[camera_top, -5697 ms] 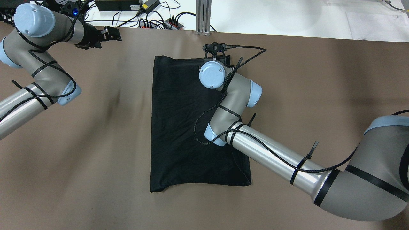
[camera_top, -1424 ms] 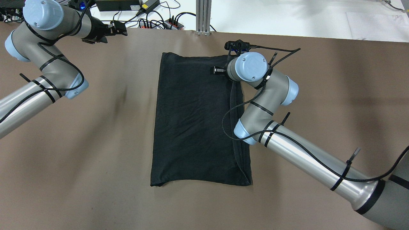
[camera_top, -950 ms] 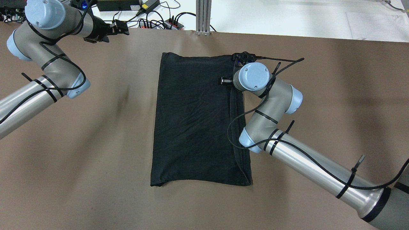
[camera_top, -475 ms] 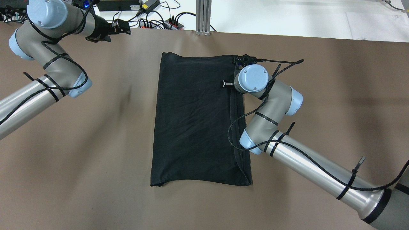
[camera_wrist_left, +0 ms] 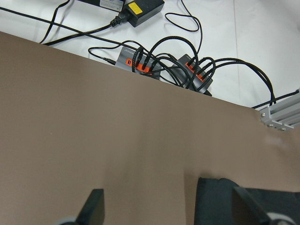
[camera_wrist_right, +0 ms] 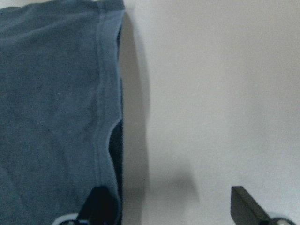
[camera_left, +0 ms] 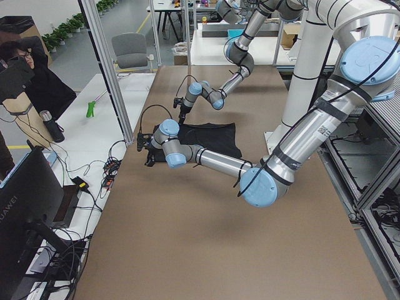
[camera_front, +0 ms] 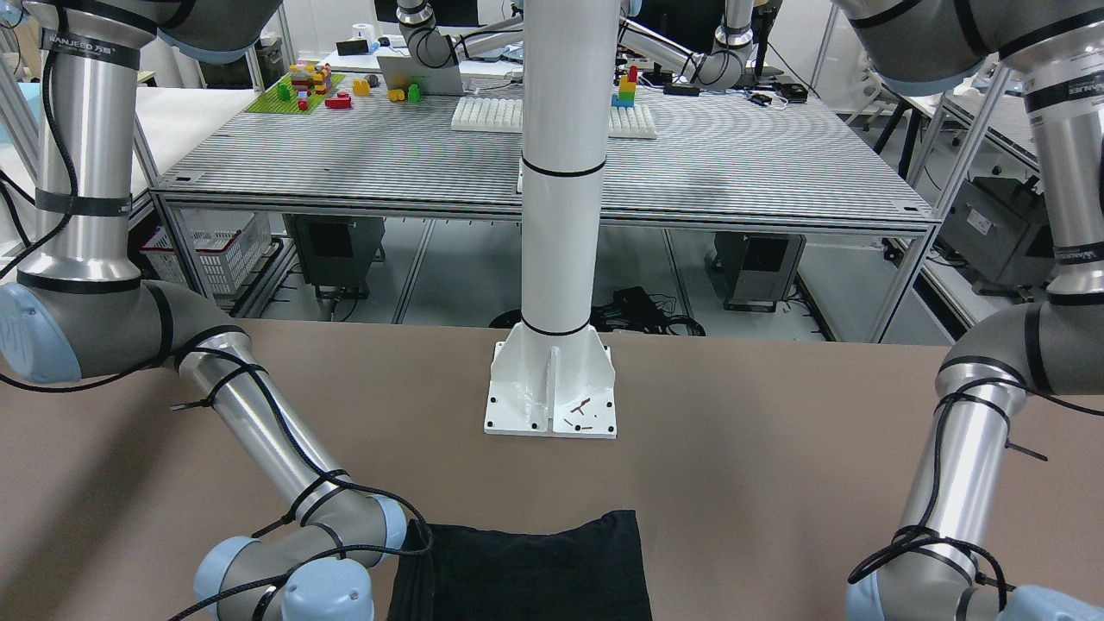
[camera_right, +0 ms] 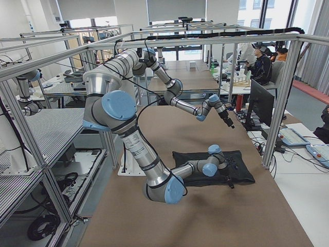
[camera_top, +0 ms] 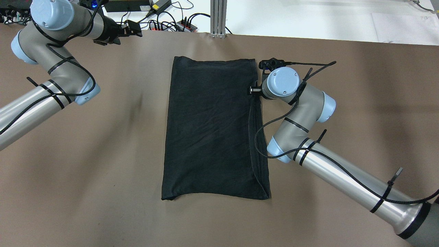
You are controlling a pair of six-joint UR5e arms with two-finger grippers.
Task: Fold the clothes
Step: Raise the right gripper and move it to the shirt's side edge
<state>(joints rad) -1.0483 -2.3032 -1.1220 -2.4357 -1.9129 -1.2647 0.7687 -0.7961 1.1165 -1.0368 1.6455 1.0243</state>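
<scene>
- Right now my right claw (camera_wrist_right: pixel 171 206) hangs low at the far right edge of the black T-shirt (camera_top: pixel 209 130), jaws spread wide and gripping nothing.
- On its wrist camera, 1 finger (camera_wrist_right: pixel 99 204) sits over the shirt's stitched hem and the other over bare tabletop (camera_top: pixel 85 171) just beside the cloth. I cannot tell whether the first one touches the fabric.
- The T-shirt lies flat as 1 tall folded rectangle, running from that claw back toward the robot's side, with a narrow layered strip along the edge nearest the claw.
- My left claw (camera_wrist_left: pixel 166 199) is also spread wide and holds nothing, hovering over bare tabletop near the far edge.
- Just beyond it, off the tabletop, sit 2 cabled plug strips (camera_wrist_left: pixel 140 63).
- The shirt's far corner lies off to this claw's right, apart from it.
</scene>
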